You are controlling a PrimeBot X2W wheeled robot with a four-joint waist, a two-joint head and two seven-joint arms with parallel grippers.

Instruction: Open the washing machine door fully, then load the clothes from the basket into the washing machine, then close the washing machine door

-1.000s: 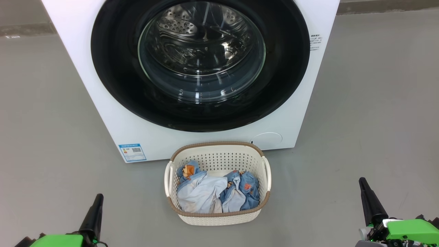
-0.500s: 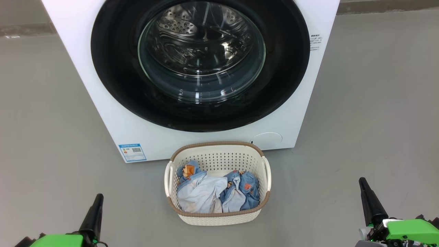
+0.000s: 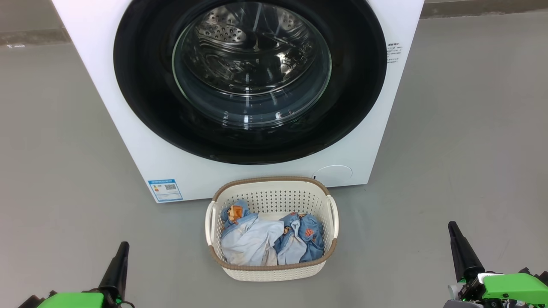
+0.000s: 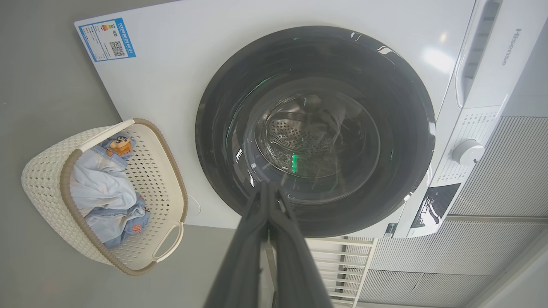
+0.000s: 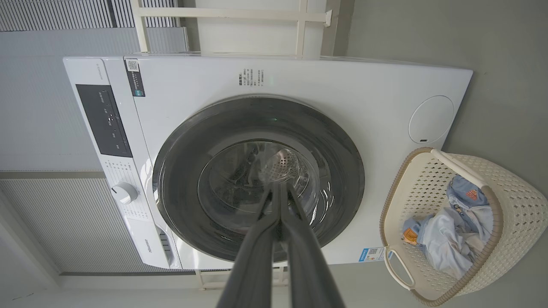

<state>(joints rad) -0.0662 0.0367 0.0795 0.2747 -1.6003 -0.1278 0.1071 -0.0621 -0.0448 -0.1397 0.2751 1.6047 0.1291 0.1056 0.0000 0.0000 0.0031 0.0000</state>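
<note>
washing machine door (image 3: 250,72) closed against washing machine (image 3: 141,162) | basket (image 3: 269,180) on floor (image 3: 64,171) just before it, clothes (image 3: 252,241) heaped inside | left gripper (image 3: 123,247) pressed together, empty | right gripper (image 3: 452,227) pressed together, empty, both well apart from basket

My head camera looks forward and down from close, so the washing machine (image 3: 141,164) is cut at the top and the basket (image 3: 274,273) sits low in the middle. The wrist cameras look along the left hand (image 4: 267,186) and right hand (image 5: 279,187) from farther back, rolled sideways in opposite directions. All three share the washing machine door (image 3: 141,85) and the basket.
</note>
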